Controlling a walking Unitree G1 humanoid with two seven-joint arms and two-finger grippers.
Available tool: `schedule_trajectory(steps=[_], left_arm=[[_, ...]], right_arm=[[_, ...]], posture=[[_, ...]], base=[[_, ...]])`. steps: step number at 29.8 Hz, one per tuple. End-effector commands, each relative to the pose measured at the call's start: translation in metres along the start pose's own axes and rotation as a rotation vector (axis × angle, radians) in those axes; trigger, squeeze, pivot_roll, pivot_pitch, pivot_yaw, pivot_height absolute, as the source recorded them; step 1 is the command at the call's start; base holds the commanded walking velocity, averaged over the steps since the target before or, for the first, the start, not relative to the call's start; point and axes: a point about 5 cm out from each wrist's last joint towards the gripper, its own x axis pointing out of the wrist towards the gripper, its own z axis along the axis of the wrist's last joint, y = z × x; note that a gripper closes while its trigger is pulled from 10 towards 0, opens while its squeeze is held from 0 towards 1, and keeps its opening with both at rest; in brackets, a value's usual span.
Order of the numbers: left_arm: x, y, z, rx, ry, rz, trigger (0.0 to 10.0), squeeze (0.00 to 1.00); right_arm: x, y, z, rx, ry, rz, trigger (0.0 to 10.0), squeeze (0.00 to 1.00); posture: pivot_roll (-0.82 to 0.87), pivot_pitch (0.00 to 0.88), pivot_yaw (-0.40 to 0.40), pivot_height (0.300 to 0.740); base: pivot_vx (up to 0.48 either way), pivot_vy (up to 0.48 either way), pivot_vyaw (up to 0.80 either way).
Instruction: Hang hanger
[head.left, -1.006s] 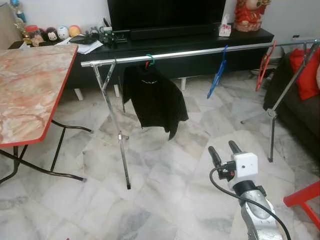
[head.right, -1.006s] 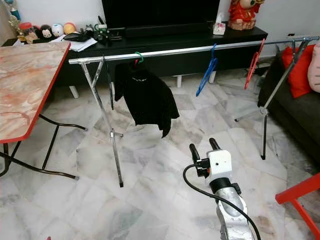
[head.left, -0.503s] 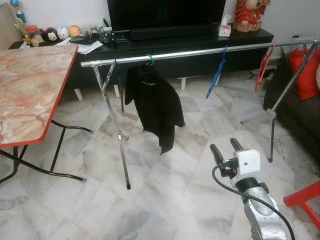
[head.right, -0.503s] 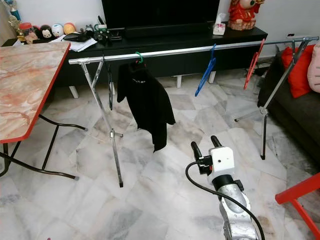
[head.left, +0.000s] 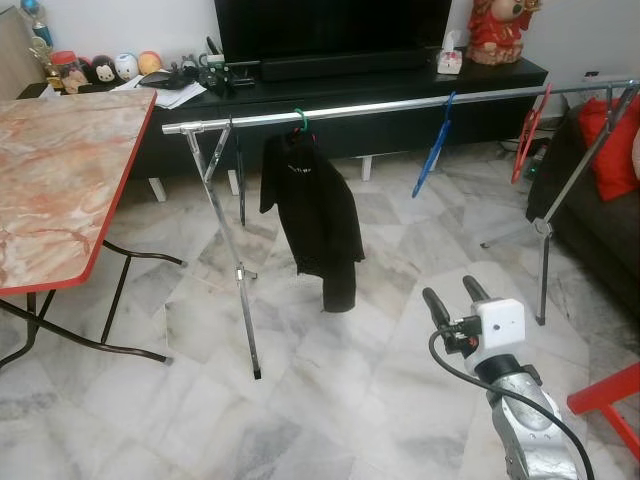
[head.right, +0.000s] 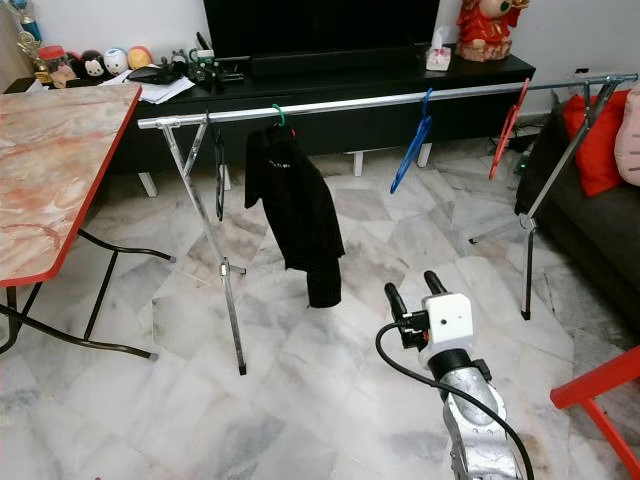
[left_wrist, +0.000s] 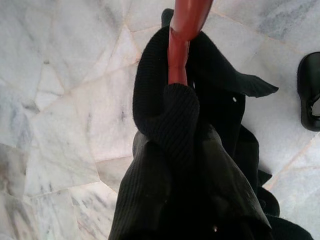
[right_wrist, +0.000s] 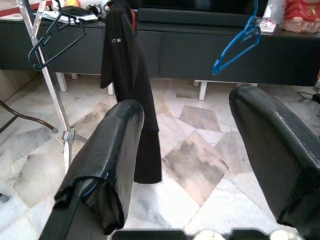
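We see bare rail (head.left: 370, 105) between the black garment (head.left: 315, 215) and the blue hanger (head.left: 433, 150); open floor (head.left: 330, 380) lies before it; the table (head.left: 60, 180) crowds our left.

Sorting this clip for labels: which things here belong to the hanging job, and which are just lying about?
Job:
clothes rail
black garment on hanger
right end effector, open
second black garment on red hanger

Lying about:
blue hanger
red hanger
folding table
TV console

Silver right arm (head.left: 525, 430), white camera box, looping black cable, seemingly rubbery black-fingered tool (head.left: 455, 298).
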Motion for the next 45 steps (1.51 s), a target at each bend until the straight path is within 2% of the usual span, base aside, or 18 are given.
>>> schedule_trajectory(steps=[1, 8, 9, 16, 17, 25, 27, 28, 29, 30, 33, 35, 36, 37, 40, 44, 45], left_arm=[[-0.001, 0.003, -0.006, 0.000, 0.016, 0.012, 10.0, 0.00], [-0.001, 0.003, -0.005, 0.000, 0.015, 0.011, 10.0, 0.00], [-0.001, 0.003, -0.005, 0.001, 0.014, 0.011, 10.0, 0.00], [-0.001, 0.003, -0.005, 0.001, 0.014, 0.012, 10.0, 0.00], [-0.001, 0.004, -0.005, 0.002, 0.014, 0.013, 10.0, 0.00], [-0.001, 0.003, -0.007, 0.003, 0.017, 0.009, 10.0, 0.00], [-0.001, 0.003, -0.007, 0.004, 0.017, 0.008, 10.0, 0.00], [-0.001, 0.003, -0.006, 0.004, 0.017, 0.006, 10.0, 0.00], [-0.001, 0.003, -0.006, 0.004, 0.017, 0.006, 10.0, 0.00], [-0.001, 0.002, -0.006, 0.004, 0.017, 0.005, 10.0, 0.00], [-0.001, 0.001, -0.006, 0.005, 0.016, 0.003, 10.0, 0.00], [-0.001, 0.001, -0.005, 0.004, 0.016, 0.002, 10.0, 0.00], [-0.001, 0.001, -0.005, 0.004, 0.016, 0.002, 10.0, 0.00], [-0.001, 0.000, -0.005, 0.005, 0.018, 0.000, 10.0, 0.00], [-0.001, 0.000, -0.005, 0.004, 0.020, 0.000, 10.0, 0.00], [-0.001, -0.001, -0.005, 0.004, 0.022, -0.001, 10.0, 0.00], [-0.001, -0.001, -0.006, 0.002, 0.025, -0.003, 10.0, 0.00]], right_arm=[[0.002, -0.003, 0.002, -0.005, -0.006, -0.006, 0.0, 0.00], [0.004, -0.005, -0.001, -0.007, 0.022, -0.014, 0.0, 0.00], [0.004, -0.005, -0.002, -0.007, 0.024, -0.018, 10.0, 0.00], [0.005, -0.007, -0.002, -0.005, 0.025, -0.027, 10.0, 0.00], [0.005, -0.008, -0.001, 0.004, 0.017, -0.033, 10.0, 1.00], [0.005, -0.008, -0.004, 0.003, 0.031, -0.042, 10.0, 1.00], [0.006, -0.012, -0.011, -0.026, 0.088, -0.067, 10.0, 1.00], [0.005, -0.015, -0.018, -0.048, 0.143, -0.092, 10.0, 0.75], [0.005, -0.018, -0.022, -0.064, 0.180, -0.109, 10.0, 0.75], [0.003, -0.023, -0.030, -0.089, 0.242, -0.150, 10.0, 0.00], [-0.005, -0.039, -0.049, -0.092, 0.385, -0.274, 10.0, 0.00], [-0.012, -0.041, -0.063, -0.036, 0.459, -0.321, 10.0, 0.00], [-0.012, -0.041, -0.063, -0.036, 0.459, -0.321, 10.0, 0.00], [-0.017, -0.037, -0.074, -0.014, 0.525, -0.317, 10.0, 0.00], [-0.033, -0.026, -0.097, -0.037, 0.666, -0.271, 10.0, 0.00], [-0.047, -0.018, -0.111, -0.019, 0.754, -0.253, 10.0, 0.00], [-0.065, -0.009, -0.126, -0.029, 0.864, -0.205, 10.0, 0.00]], posture=[[0.00, 0.000, 0.038, 0.740], [0.00, 0.000, 0.039, 0.740], [0.00, 0.000, 0.039, 0.740], [0.00, 0.000, 0.039, 0.740], [0.00, 0.000, 0.040, 0.740], [0.00, 0.000, 0.040, 0.740], [0.00, 0.000, 0.040, 0.740], [0.00, 0.000, 0.040, 0.740], [0.00, 0.000, 0.040, 0.740], [-0.01, 0.000, 0.041, 0.740], [0.00, 0.000, 0.039, 0.740], [-0.01, 0.000, 0.040, 0.740], [-0.01, 0.000, 0.040, 0.740], [0.00, 0.000, 0.037, 0.740], [0.00, 0.000, 0.032, 0.740], [0.01, 0.000, 0.031, 0.740], [0.01, 0.000, 0.029, 0.740]], base=[[0.000, 0.000, 0.00], [0.000, 0.000, 0.00], [0.000, 0.000, 0.00], [0.000, 0.000, 0.00], [0.000, 0.000, 0.00], [0.000, 0.000, 0.00], [0.000, 0.000, 0.00], [0.000, 0.000, 0.00], [0.000, 0.000, 0.00], [0.000, 0.000, 0.00], [0.000, 0.000, 0.00], [0.000, 0.000, 0.00], [0.000, 0.000, 0.00], [0.000, 0.000, 0.00], [0.000, 0.000, 0.00], [0.000, 0.000, 0.00], [0.000, 0.000, 0.00]])
